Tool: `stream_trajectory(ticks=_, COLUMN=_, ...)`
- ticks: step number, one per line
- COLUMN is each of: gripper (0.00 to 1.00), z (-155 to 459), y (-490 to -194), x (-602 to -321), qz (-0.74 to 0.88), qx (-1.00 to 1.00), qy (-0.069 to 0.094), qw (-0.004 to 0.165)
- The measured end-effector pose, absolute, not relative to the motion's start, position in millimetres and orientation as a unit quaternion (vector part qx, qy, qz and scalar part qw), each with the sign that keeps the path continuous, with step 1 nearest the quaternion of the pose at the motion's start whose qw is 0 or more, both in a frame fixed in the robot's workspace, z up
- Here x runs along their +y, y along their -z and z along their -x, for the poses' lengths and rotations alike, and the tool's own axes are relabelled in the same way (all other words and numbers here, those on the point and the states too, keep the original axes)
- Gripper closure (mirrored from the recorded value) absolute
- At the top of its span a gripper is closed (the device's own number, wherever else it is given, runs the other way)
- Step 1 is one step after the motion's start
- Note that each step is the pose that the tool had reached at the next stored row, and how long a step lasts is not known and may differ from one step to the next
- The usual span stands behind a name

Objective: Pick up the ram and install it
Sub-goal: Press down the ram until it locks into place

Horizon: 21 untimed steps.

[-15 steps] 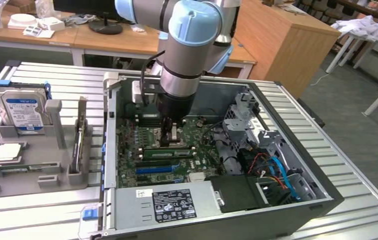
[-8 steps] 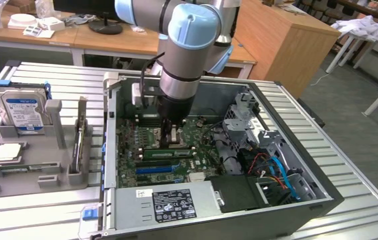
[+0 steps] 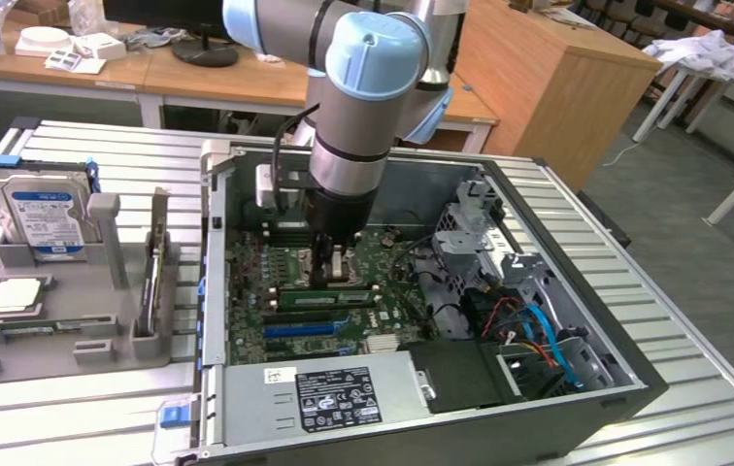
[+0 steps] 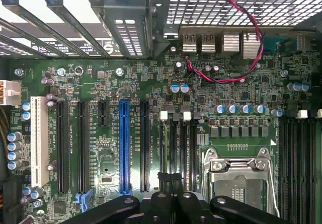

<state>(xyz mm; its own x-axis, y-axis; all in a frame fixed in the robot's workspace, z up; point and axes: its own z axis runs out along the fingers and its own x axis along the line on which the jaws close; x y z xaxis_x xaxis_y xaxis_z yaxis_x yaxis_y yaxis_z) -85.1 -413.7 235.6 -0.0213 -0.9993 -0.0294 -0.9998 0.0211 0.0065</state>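
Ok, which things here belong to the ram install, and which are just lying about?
Job: ram at the motherboard slots, hand shut right above it, open computer case.
Lying about: hard drive, processor chip, grey tray.

The open computer case [image 3: 600, 388] lies on the table [image 3: 108, 427], a parts holder [image 3: 69, 340] (hard drive [image 3: 44, 209] upright in it) at the exterior view's left.
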Motion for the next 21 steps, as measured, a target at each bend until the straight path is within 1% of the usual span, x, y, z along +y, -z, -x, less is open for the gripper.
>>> stream_trajectory(ticks=21, gripper=0.9, z=88.5, y=-233.7, x=-413.7, qz=0.699, qx=0.714, qy=-0.013, qw=0.008)
